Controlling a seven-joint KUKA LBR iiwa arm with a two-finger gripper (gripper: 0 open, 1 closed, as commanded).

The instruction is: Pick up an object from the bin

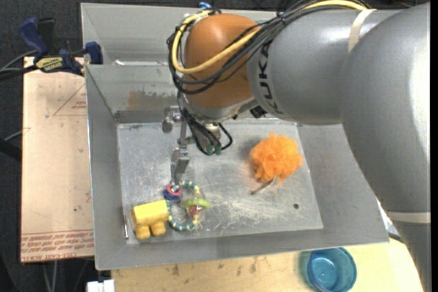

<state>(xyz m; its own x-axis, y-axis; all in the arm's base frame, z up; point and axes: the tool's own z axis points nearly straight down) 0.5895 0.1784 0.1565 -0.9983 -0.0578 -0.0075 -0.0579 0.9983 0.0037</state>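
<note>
My gripper (179,171) hangs low under the arm's orange cover, over the left middle of the bin floor. Just below its tip lies a ring of many-coloured beads (186,207), close to the tip; whether they touch I cannot tell. A yellow toy block with small wheels (150,219) lies against the ring's left side, in the bin's front left corner. Nothing shows held in the gripper.
An orange fluffy ball with a short stick (276,156) lies on the right of the bin floor, apart from the gripper. The arm and its cables cover the back of the bin. Bare metal floor lies between the ring and the ball.
</note>
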